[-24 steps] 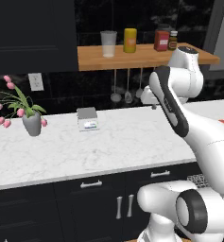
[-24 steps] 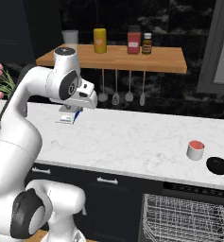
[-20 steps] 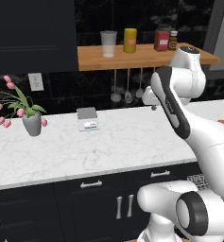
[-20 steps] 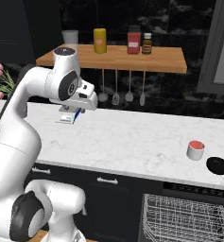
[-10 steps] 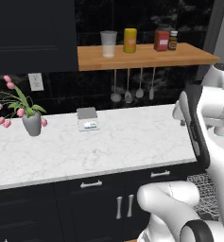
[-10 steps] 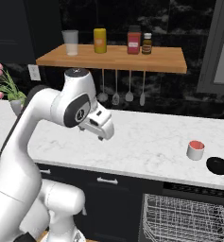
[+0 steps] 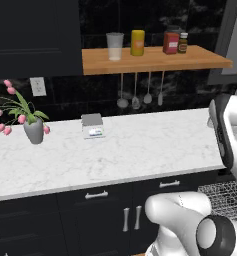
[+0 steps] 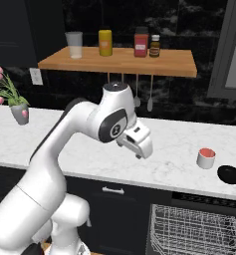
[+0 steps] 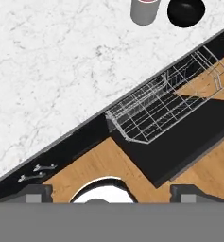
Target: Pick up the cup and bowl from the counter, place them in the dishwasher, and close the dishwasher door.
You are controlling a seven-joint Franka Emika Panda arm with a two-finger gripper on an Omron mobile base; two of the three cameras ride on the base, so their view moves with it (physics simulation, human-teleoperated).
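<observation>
The arm is reaching over the counter (image 8: 164, 159), and its gripper (image 8: 139, 149) is hanging above the marble, near the front edge, with nothing between the fingers. In the hand view the two dark fingertips (image 9: 35, 193) are standing far apart at the bottom corners, so the claw is spread wide and is gripping nothing.

The cup (image 8: 206, 158) (white outside, red inside) is standing upright on the counter, well to the right of the gripper. The black bowl (image 8: 229, 174) is sitting just beside it, closer to the front edge. In the hand view both are showing at the top edge, the cup (image 9: 145, 10) next to the bowl (image 9: 185, 10).

Below the counter the dishwasher (image 8: 199, 219) is standing open, and its light grey wire rack (image 8: 194, 231) is pulled out. In the hand view the rack (image 9: 165, 106) is lying over the lowered dishwasher door (image 9: 175, 146), which is stretching out above the wooden floor (image 9: 104, 163).

Farther left a vase with pink flowers (image 7: 32, 127) and a small grey scale (image 7: 92, 125) are resting on the marble, under the wooden shelf (image 7: 150, 59) with its jars.
</observation>
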